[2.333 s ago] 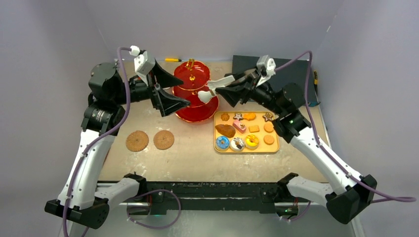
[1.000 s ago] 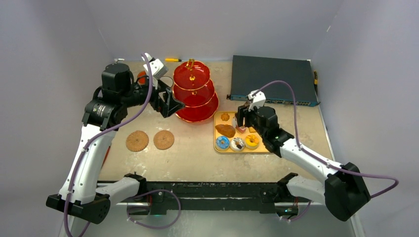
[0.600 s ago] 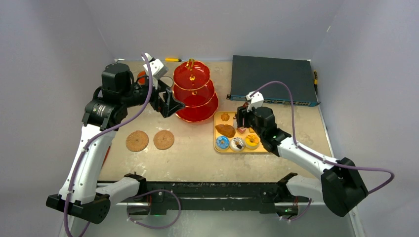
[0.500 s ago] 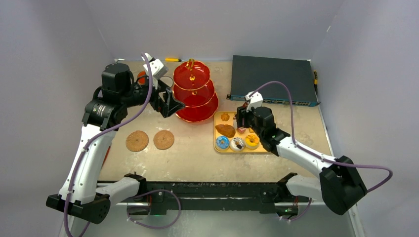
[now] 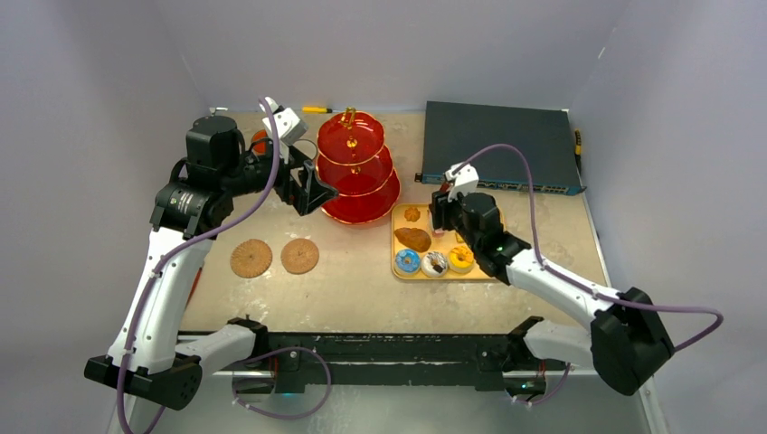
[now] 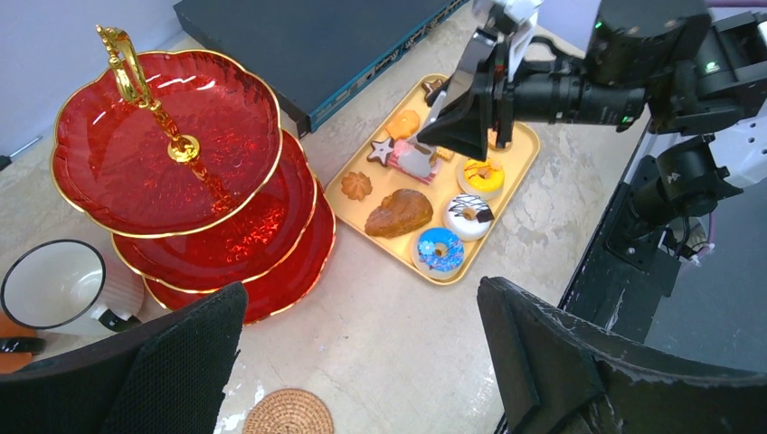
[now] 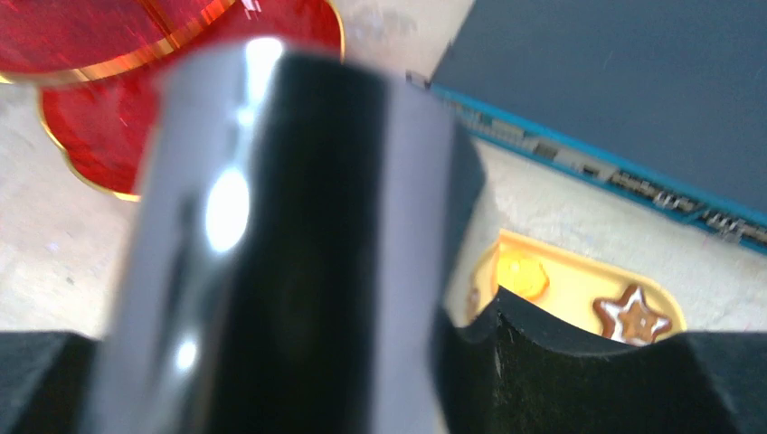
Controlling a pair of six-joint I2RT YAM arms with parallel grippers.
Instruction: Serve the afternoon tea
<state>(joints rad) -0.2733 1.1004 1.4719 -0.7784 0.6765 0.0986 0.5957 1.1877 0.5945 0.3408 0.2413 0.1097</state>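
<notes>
The red three-tier stand (image 5: 357, 172) with its gold handle stands at the back middle, also in the left wrist view (image 6: 181, 136); its tiers are empty. Small pastries, among them a blue doughnut (image 5: 407, 261) and a pink slice (image 6: 411, 161), lie on the yellow tray (image 5: 398, 271). My right gripper (image 5: 440, 221) hangs low over the tray's far left part, shut on a shiny metal tool (image 7: 271, 226). My left gripper (image 5: 312, 190) is open and empty, left of the stand. The white mug (image 6: 54, 285) and an edge of the orange mug (image 6: 11, 357) sit left of the stand.
Two woven coasters (image 5: 250, 258) (image 5: 299, 256) lie front left. A dark electronics box (image 5: 497, 145) fills the back right, just behind the tray. A yellow-handled tool (image 5: 317, 109) lies at the back edge. Grey walls close three sides.
The right gripper came from the stand down to the tray, then edged slightly left over it. The left gripper sank a little beside the stand and has since stayed still.
</notes>
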